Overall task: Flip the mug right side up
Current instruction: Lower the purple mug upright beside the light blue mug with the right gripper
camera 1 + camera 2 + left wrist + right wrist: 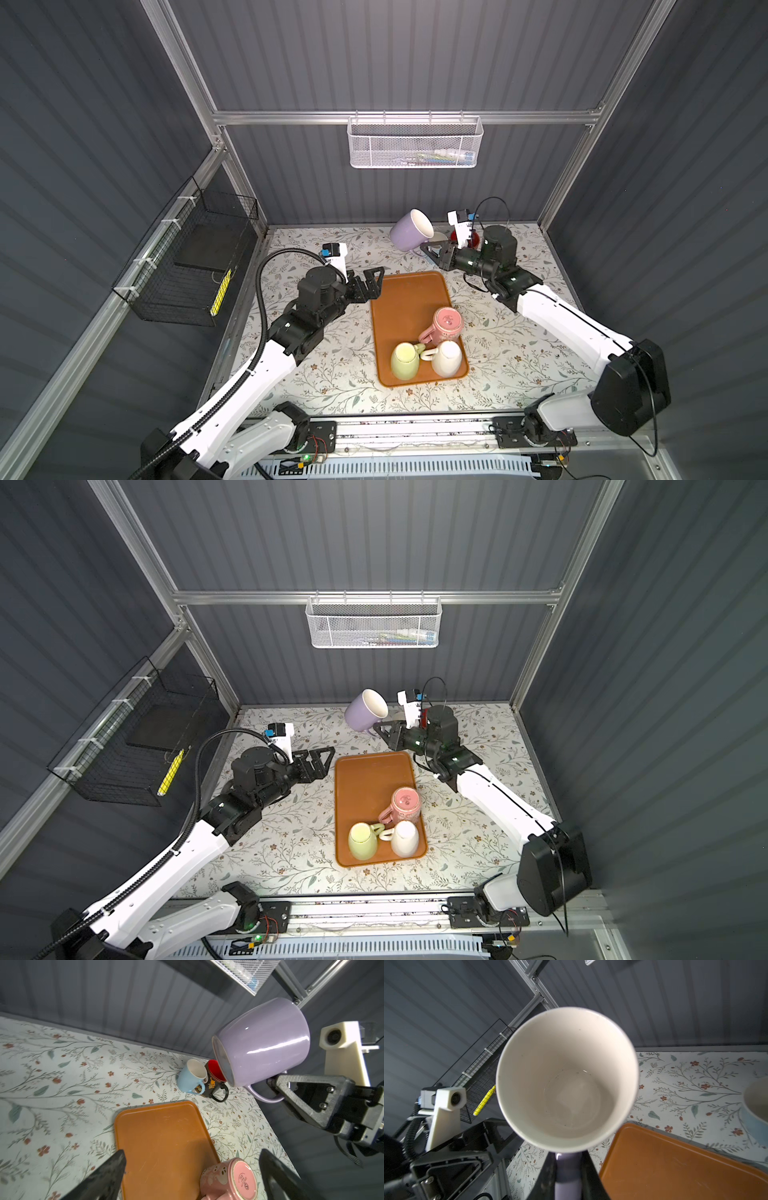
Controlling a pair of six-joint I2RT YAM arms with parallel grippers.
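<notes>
My right claw [427, 249] pinches the purple mug [409, 230] by its handle [262, 1096]; my left claw [374, 284] hangs spread. The glazed mug looks heavy, slick and breakable, so I judge the handle the surest hold.

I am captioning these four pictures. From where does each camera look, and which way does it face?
Top view: high above the arm bases, looking down; left arm, right arm, orange tray between.
Top view: same height and direction; right gripper holds the purple mug.
Left wrist: on the left arm, faces tray and mug; own open fingers show.
Right wrist: on the right arm, looks into the mug; own fingers clamp its handle.
Shared: both wrist views show tray and mug.
</notes>
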